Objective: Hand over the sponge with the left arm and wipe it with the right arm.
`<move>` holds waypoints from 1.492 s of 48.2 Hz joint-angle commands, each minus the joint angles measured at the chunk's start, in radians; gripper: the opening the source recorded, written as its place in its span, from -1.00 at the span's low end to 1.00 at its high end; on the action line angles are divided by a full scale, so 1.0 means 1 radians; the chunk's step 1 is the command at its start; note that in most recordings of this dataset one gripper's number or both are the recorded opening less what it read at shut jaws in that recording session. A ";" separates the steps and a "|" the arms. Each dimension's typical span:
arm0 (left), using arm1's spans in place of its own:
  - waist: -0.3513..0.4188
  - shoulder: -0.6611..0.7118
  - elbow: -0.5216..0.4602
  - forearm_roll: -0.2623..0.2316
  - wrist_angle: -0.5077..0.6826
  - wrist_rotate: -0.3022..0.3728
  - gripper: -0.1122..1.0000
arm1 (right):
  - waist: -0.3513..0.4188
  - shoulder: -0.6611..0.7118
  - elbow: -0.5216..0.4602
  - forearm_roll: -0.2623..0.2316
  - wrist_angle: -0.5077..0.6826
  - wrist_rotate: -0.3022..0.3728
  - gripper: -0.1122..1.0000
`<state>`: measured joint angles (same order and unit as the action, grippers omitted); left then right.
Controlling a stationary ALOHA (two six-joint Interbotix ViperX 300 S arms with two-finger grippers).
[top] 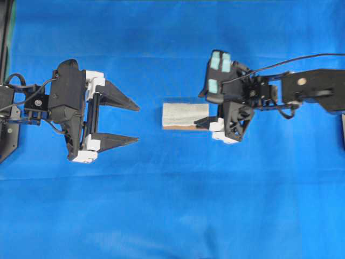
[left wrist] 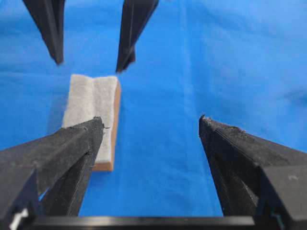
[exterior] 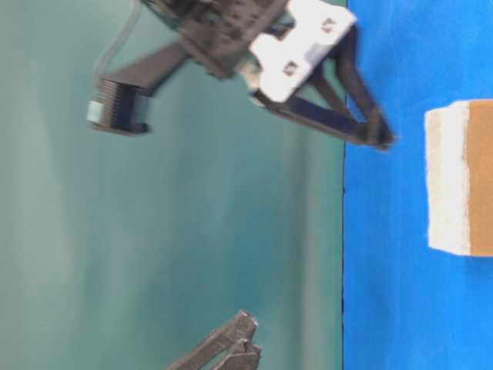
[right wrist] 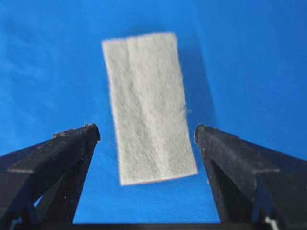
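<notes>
The sponge (top: 185,115) lies flat on the blue tabletop (top: 172,205), pale grey-white face up, between my two arms in the overhead view. A thin orange-brown layer runs along its near long edge there. Neither claw holds it.

My left claw (top: 132,124) is at the left of the overhead view, pointing right toward the sponge. Its two black fingers (top: 119,98) stand wide apart, with nothing between them. The tips stop short of the sponge's left end, with a strip of bare blue cloth between. In the left wrist view the sponge sits ahead and to the left, partly hidden behind my left-hand finger.

My right claw (right wrist: 147,133) is at the right of the overhead view, at the sponge's right end, with pale teal tape patches (top: 220,60) on its wrist housing. Its fingers (right wrist: 72,143) are spread open. In the right wrist view they stand on either side of the sponge's nearer end without touching it, and blue cloth shows on both sides. That picture is soft, so I cannot tell how high the claw is above the sponge.
</notes>
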<state>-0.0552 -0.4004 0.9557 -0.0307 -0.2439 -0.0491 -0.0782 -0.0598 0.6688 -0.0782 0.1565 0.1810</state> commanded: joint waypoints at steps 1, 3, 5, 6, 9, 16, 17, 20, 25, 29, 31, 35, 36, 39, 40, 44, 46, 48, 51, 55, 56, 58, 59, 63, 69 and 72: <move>-0.002 -0.005 -0.014 0.002 -0.003 0.000 0.57 | 0.009 -0.061 -0.017 -0.003 0.015 -0.003 0.54; -0.003 -0.005 -0.015 0.002 0.000 0.000 0.57 | 0.012 -0.080 -0.018 -0.005 0.025 -0.003 0.54; -0.002 -0.005 -0.015 0.002 -0.003 0.000 0.57 | 0.014 -0.097 -0.018 -0.006 0.031 -0.003 0.54; -0.002 -0.006 -0.015 0.002 -0.003 0.000 0.57 | 0.015 -0.106 -0.018 -0.006 0.034 -0.003 0.54; -0.002 -0.005 -0.015 0.002 -0.003 0.000 0.57 | 0.021 -0.127 -0.017 -0.006 0.040 -0.003 0.54; -0.003 -0.005 -0.015 0.002 0.000 0.000 0.57 | 0.037 -0.175 -0.005 -0.008 0.041 -0.003 0.54; -0.002 -0.005 -0.015 0.002 0.000 0.000 0.57 | 0.040 -0.181 -0.002 -0.008 0.040 -0.003 0.54; -0.002 -0.005 -0.015 0.002 -0.003 0.000 0.57 | 0.043 -0.187 0.006 -0.008 0.031 -0.003 0.54; -0.002 -0.005 -0.017 0.002 -0.005 0.000 0.57 | 0.043 -0.186 0.009 -0.008 0.017 -0.003 0.54; -0.003 -0.005 -0.017 0.002 -0.006 0.000 0.57 | 0.043 -0.187 0.009 -0.008 0.014 -0.003 0.54; -0.002 -0.005 -0.017 0.002 -0.006 0.000 0.57 | 0.043 -0.187 0.009 -0.008 0.012 -0.003 0.54; -0.003 -0.009 -0.015 0.002 -0.005 -0.002 0.57 | 0.043 -0.192 0.011 -0.008 0.014 -0.003 0.54; -0.003 -0.012 -0.015 0.002 -0.003 -0.002 0.57 | 0.043 -0.195 0.012 -0.008 0.015 -0.003 0.54; -0.003 -0.034 -0.011 0.002 0.002 -0.002 0.56 | 0.043 -0.216 0.023 -0.006 0.020 -0.003 0.54; -0.002 -0.043 -0.008 0.002 0.003 -0.002 0.56 | 0.043 -0.224 0.029 -0.008 0.021 -0.003 0.54; -0.002 -0.086 0.006 0.002 0.015 0.000 0.56 | 0.043 -0.276 0.058 -0.008 0.021 -0.003 0.54; -0.003 -0.112 0.017 0.002 0.025 0.000 0.56 | 0.043 -0.308 0.080 -0.008 0.020 -0.003 0.54; -0.002 -0.138 0.029 0.002 0.034 0.000 0.56 | 0.043 -0.344 0.101 -0.008 0.017 -0.003 0.54; -0.002 -0.189 0.057 0.002 0.054 0.000 0.56 | 0.043 -0.403 0.137 -0.008 0.017 -0.003 0.54; -0.002 -0.253 0.086 0.002 0.084 0.000 0.56 | 0.043 -0.491 0.184 -0.008 0.018 -0.003 0.54; -0.002 -0.272 0.091 0.002 0.094 -0.002 0.56 | 0.043 -0.512 0.198 -0.008 0.020 -0.003 0.54; -0.002 -0.307 0.103 0.002 0.110 -0.002 0.56 | 0.043 -0.571 0.224 -0.008 0.020 -0.003 0.54; -0.002 -0.325 0.107 0.002 0.120 -0.002 0.56 | 0.043 -0.592 0.235 -0.008 0.018 -0.003 0.54; -0.003 -0.400 0.126 0.002 0.158 0.003 0.55 | 0.043 -0.675 0.278 -0.009 0.020 -0.005 0.54; -0.002 -0.514 0.163 0.002 0.213 0.006 0.55 | 0.043 -0.782 0.345 -0.014 0.023 -0.006 0.54; -0.002 -0.569 0.189 0.002 0.236 0.006 0.55 | 0.043 -0.834 0.383 -0.015 0.031 -0.006 0.54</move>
<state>-0.0552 -0.9173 1.1351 -0.0307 -0.0245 -0.0460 -0.0368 -0.8437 1.0293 -0.0890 0.1841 0.1779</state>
